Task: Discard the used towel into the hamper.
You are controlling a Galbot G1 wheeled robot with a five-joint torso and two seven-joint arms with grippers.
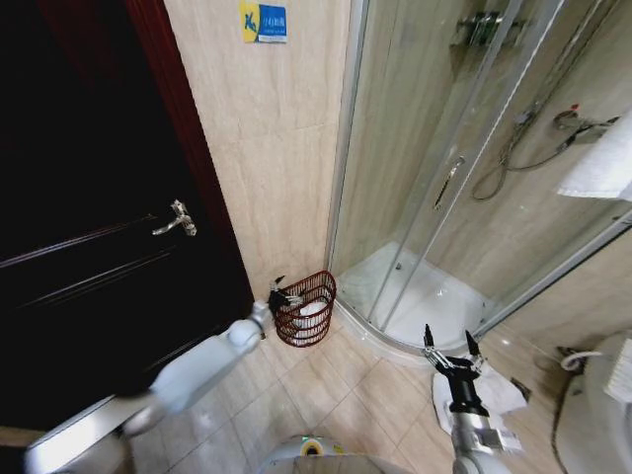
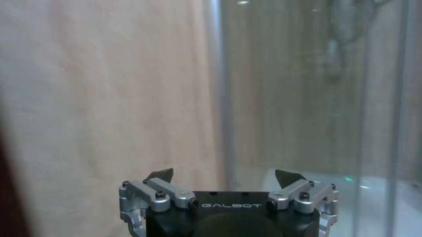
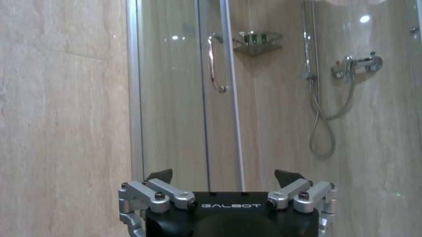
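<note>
From my head cam the biggest thing is the curved glass shower enclosure [image 1: 464,197] on the right, with the dark wooden door [image 1: 89,227] on the left and a strip of beige tiled wall [image 1: 276,148] between them. The hamper [image 1: 305,308] sits on the floor at the foot of that wall, just beside the shower's corner, and I can see something white lying inside it, a towel [image 1: 311,312]. My left gripper [image 1: 280,294] is stretched out right at the hamper's rim, fingers spread and holding nothing. My right gripper [image 1: 451,348] is held out level in front of the shower, well apart from the hamper, fingers also spread, nothing in them.
</note>
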